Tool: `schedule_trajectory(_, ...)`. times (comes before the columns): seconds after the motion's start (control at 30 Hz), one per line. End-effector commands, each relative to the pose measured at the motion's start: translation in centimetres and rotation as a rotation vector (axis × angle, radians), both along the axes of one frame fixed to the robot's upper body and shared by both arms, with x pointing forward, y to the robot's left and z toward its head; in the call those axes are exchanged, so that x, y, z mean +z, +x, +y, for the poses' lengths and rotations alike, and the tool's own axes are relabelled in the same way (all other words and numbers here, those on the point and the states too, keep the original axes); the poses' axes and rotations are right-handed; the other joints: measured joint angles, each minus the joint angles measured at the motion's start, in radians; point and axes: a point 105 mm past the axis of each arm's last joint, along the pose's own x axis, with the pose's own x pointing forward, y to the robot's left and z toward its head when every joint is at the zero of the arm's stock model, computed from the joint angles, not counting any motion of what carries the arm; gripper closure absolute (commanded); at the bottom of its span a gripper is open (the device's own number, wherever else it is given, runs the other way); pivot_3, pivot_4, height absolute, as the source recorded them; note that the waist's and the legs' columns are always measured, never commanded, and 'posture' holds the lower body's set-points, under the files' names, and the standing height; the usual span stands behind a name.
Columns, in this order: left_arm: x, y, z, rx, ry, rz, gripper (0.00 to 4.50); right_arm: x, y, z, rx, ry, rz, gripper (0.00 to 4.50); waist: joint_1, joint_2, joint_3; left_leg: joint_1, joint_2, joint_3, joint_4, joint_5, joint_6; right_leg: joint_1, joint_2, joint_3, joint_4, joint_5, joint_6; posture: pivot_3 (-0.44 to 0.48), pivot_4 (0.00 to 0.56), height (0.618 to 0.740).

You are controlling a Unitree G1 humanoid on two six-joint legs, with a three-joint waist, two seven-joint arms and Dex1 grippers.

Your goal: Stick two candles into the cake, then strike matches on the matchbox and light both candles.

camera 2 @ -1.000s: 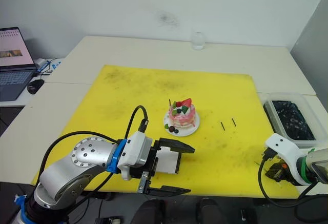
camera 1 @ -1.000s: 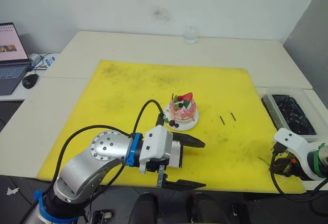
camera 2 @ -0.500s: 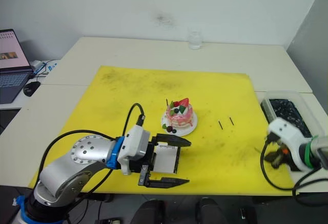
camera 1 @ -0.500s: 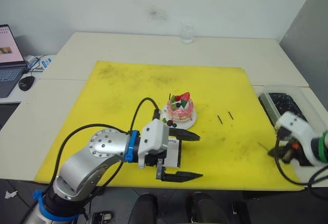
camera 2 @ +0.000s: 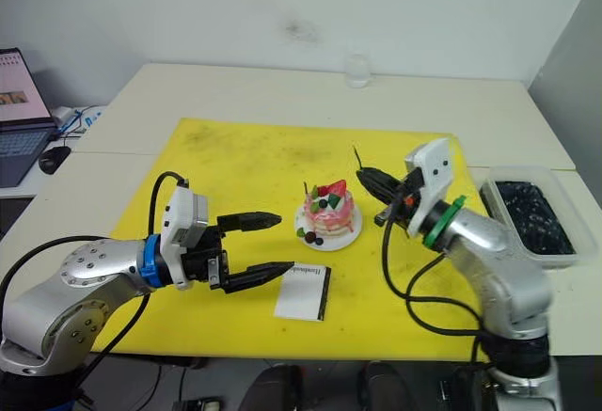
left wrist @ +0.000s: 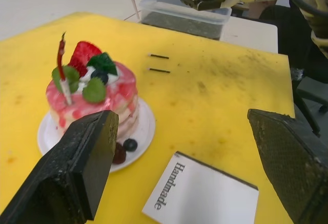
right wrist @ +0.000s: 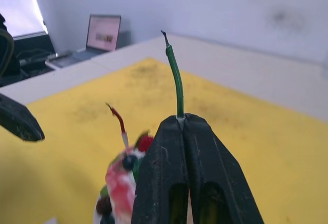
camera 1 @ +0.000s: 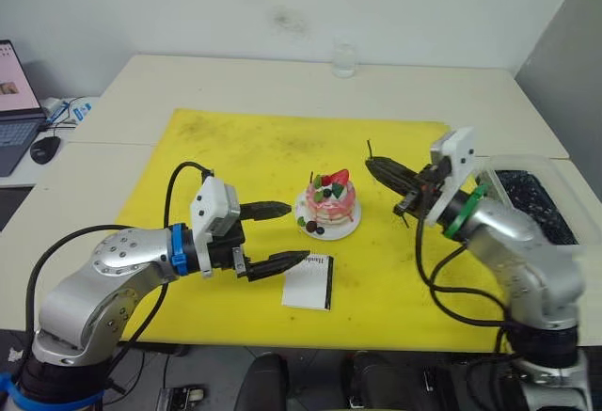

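Note:
The pink cake (camera 1: 331, 206) sits on its white plate (camera 1: 350, 229) in the middle of the yellow mat. A red candle (left wrist: 61, 60) stands upright in its top. My right gripper (camera 1: 372, 164) hovers just right of the cake, shut on the white lower end of the green candle (right wrist: 175, 80), which points up. My left gripper (camera 1: 293, 232) is open, left of the cake and well above the mat. The white matchbox (camera 1: 308, 281) lies flat in front of the cake, near the left gripper's lower finger. Two dark matches (left wrist: 159, 63) lie side by side on the mat to the right of the cake.
The yellow mat (camera 1: 235, 148) covers the table's centre. A clear tub (camera 1: 527, 195) with dark contents stands at the right edge. A glass (camera 1: 343, 58) is at the back by the wall. A laptop (camera 1: 9, 101) and a mouse (camera 1: 42, 150) sit on the side desk at far left.
My right arm has swung up from the table's front right corner to beside the cake, carrying the green candle. My left gripper has drawn back left, uncovering the matchbox.

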Motion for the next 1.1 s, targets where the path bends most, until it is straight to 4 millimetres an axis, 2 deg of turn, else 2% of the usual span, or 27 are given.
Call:
schedule_trajectory(0.03, 1.2, 0.3, 0.2, 0.003, -0.026, -0.035, 0.00, -0.5, 0.1, 0.9, -0.001, 0.049, -0.104, 4.47, 0.000, 0.000, 0.000, 0.000, 0.000, 0.000, 0.000, 0.000, 0.000, 0.000, -0.001, 0.000, 0.000, 0.000, 0.000, 0.000, 0.150, 0.740)
schedule_trajectory(0.17, 1.3, 0.6, -0.1, -0.011, -0.031, -0.027, 0.00, -2.1, 0.5, 1.5, -0.004, 0.073, -0.133, 4.47, -0.001, 0.000, 0.000, 0.001, 0.000, 0.000, 0.001, 0.000, 0.000, 0.001, -0.001, 0.000, 0.002, 0.002, 0.000, 0.000, 0.150, 0.740)
schedule_trajectory(0.5, 1.5, 0.2, -0.3, -0.046, -0.008, -0.025, 0.00, -3.2, 1.4, 2.6, -0.022, 0.125, -0.151, 4.47, -0.003, 0.000, 0.000, 0.004, 0.002, -0.001, 0.000, 0.000, 0.000, 0.001, 0.000, 0.000, 0.002, 0.002, -0.002, 0.000, 0.150, 0.740)
schedule_trajectory(1.1, 1.2, 0.3, -0.3, -0.060, 0.005, -0.017, 0.00, -5.8, 2.0, 2.2, -0.102, 0.144, -0.088, 4.47, -0.003, 0.000, 0.000, 0.004, 0.002, 0.000, 0.000, 0.000, 0.000, 0.001, -0.002, 0.001, 0.002, 0.002, -0.002, 0.000, 0.150, 0.740)
